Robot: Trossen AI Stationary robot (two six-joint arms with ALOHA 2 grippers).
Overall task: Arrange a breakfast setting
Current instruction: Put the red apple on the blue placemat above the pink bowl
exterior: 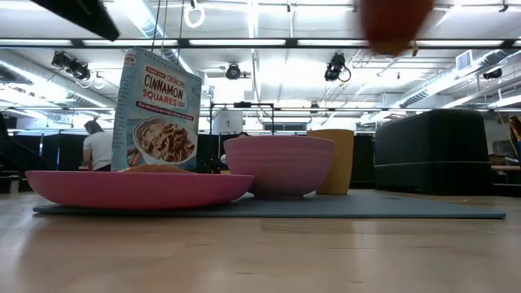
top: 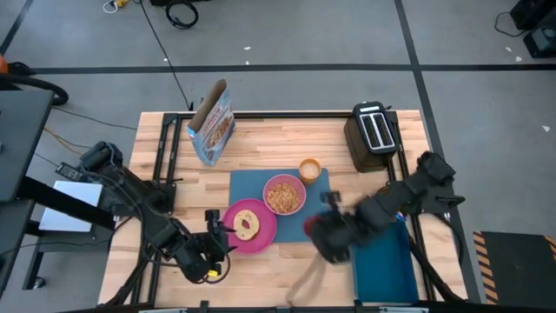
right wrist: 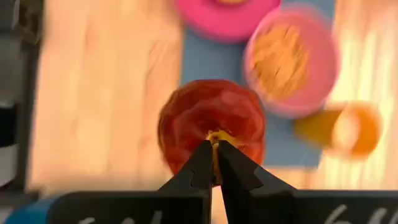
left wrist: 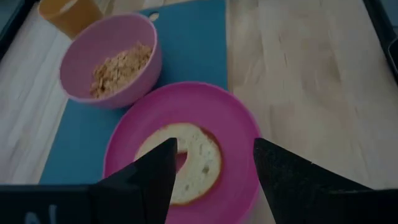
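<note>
A blue mat (top: 252, 184) lies mid-table. On it stand a pink bowl (top: 283, 194) of cereal and an amber cup (top: 310, 169). A pink plate (top: 263, 242) with a bagel (top: 247, 224) rests partly on the mat's near left corner. My left gripper (top: 216, 231) is open and empty at the plate's left rim, its fingers apart over the bagel (left wrist: 193, 155). My right gripper (right wrist: 214, 163) is shut on a red apple (right wrist: 211, 121), which shows blurred (top: 316, 229) just right of the plate, high above the table (exterior: 395, 20). The spoon is out of view. My right gripper pinches the apple at its stem hollow (right wrist: 214, 137) between its two fingertips, which stand almost together. The fingers come from above, pointing down. The apple hangs below them, lifted well clear of the table.
A cereal box (top: 211, 123) stands at the far left of the table. A black toaster (top: 373, 130) stands at the far right. A darker blue tray (top: 385, 261) lies at the near right. Bare wood lies near the front edge.
</note>
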